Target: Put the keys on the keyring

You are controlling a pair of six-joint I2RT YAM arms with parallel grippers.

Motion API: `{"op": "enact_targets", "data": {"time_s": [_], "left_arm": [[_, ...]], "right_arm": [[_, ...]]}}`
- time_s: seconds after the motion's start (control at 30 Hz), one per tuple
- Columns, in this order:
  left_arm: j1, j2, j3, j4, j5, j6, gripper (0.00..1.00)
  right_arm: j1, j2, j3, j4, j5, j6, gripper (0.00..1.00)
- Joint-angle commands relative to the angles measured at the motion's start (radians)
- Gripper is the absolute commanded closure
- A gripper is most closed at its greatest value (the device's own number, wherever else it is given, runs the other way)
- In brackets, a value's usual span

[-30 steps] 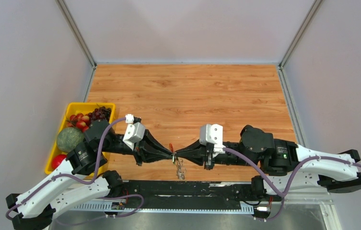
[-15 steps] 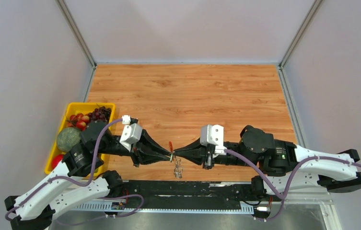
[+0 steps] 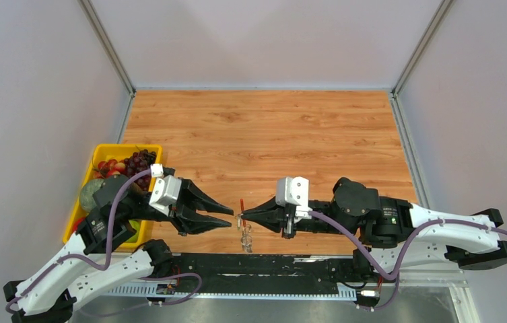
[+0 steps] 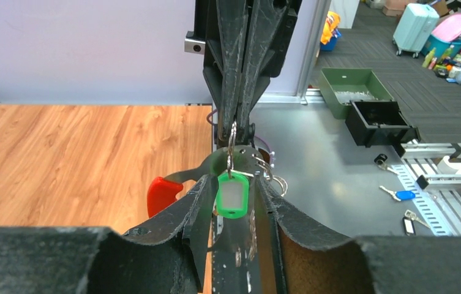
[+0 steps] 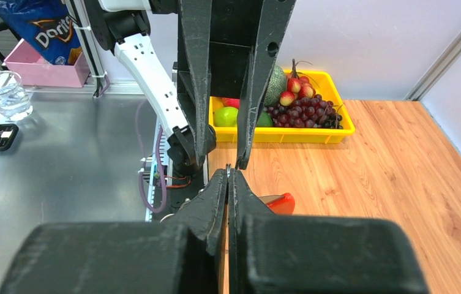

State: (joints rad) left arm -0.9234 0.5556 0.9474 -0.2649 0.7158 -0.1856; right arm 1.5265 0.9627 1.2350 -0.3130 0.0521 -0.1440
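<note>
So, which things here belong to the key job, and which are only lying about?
Job: keys; keyring; right gripper, shut on keyring; left gripper, open.
Lying about: yellow tray of fruit; crisp bag; plastic cup.

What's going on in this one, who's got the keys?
The right gripper is shut on the keyring, and the bunch dangles below its tips. The green-headed key hangs with that bunch; whether it is actually threaded on is hard to tell. The left gripper faces it with its fingers spread open, gripping nothing.
</note>
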Motion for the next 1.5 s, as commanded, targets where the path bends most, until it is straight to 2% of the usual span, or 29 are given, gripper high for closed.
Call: {"op": "enact_targets", "data": {"time_s": [0.0, 0.73, 1.47], "left_arm": [[-0.002, 0.006, 0.015, 0.064, -0.004, -0.028, 0.60], [-0.005, 0.026, -0.004, 0.089, 0.026, -0.038, 0.66], [-0.003, 0.031, -0.003, 0.082, 0.045, -0.045, 0.68]], "right_arm": [[0.014, -0.001, 0.006, 0.070, -0.003, -0.002, 1.00], [0.041, 0.013, 0.038, 0.076, 0.012, -0.032, 1.00], [0.058, 0.022, 0.053, 0.105, 0.063, -0.063, 1.00]]}}
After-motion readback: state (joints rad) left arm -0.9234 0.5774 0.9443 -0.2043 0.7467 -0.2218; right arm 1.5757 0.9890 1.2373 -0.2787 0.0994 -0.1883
